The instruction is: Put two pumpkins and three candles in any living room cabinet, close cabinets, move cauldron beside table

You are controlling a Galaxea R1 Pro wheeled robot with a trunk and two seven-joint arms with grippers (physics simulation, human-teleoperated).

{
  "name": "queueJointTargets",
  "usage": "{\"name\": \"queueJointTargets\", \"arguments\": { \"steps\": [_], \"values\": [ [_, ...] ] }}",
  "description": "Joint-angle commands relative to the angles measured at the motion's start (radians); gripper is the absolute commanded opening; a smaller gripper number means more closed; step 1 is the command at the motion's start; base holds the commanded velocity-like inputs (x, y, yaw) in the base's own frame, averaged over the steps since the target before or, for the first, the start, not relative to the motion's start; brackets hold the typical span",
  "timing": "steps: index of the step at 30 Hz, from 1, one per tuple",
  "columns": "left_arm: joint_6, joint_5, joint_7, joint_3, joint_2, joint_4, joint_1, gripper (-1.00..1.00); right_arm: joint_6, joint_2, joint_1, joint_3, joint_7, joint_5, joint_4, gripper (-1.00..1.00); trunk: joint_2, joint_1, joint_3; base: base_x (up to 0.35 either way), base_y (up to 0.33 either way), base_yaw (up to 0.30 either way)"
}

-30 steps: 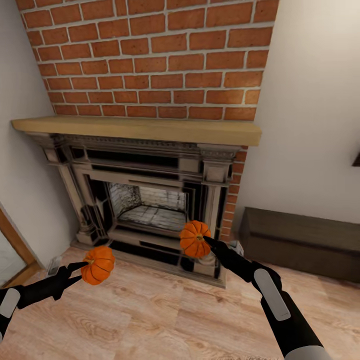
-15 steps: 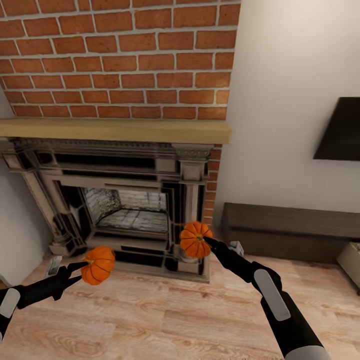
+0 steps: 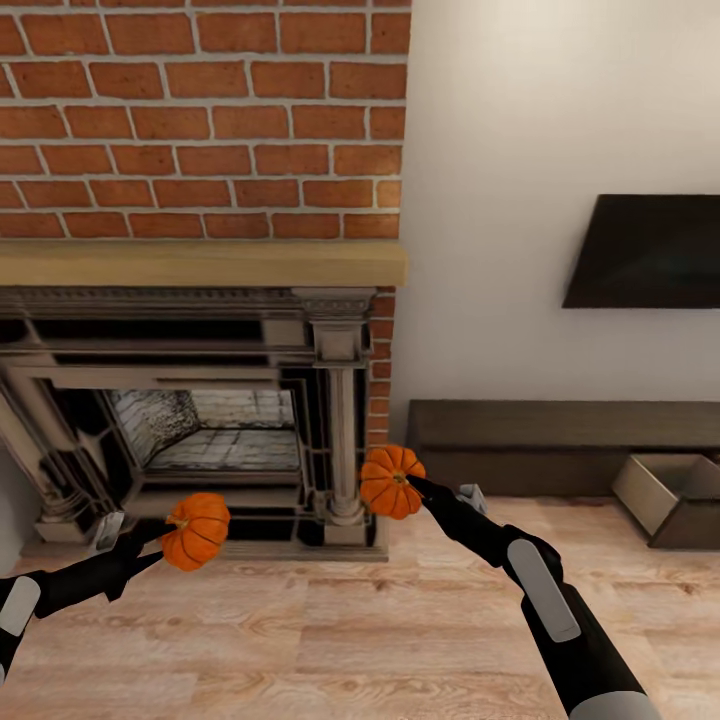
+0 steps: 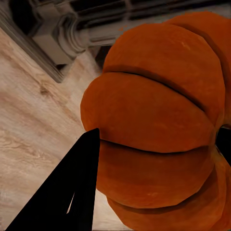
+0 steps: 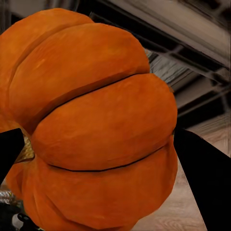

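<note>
Left pincer [image 3: 160,533]: clamped on left pumpkin [image 3: 196,530], carried above floor before fireplace [image 3: 200,420]. Right pincer [image 3: 415,487]: clamped on right pumpkin [image 3: 390,480]. Cabinet [image 3: 560,445]: against wall, open drawer [image 3: 665,497] at right. Advice: keep grips firm, approach drawer squarely, release low inside.

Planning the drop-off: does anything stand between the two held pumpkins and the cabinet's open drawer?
Nothing visible does. Bare wood floor lies between the pumpkins and the open drawer of the cabinet, at the right.
</note>
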Motion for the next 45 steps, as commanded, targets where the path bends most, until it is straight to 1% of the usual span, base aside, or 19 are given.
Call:
{"name": "queueJointTargets", "arguments": {
  "steps": [1,45],
  "values": [
    [0.004,0.011,0.003,0.001,0.000,-0.001,0.000,-1.00,0.000,0.000,0.000,0.000,-0.004,-0.008,-0.001,-1.00,0.000,0.000,0.000,0.000,0.000,-0.282],
    [0.003,0.009,0.004,0.001,0.000,-0.001,0.000,-1.00,0.000,0.000,0.000,0.000,-0.004,-0.008,0.001,-1.00,0.000,0.000,0.000,0.000,0.000,-0.282]
  ]
}}
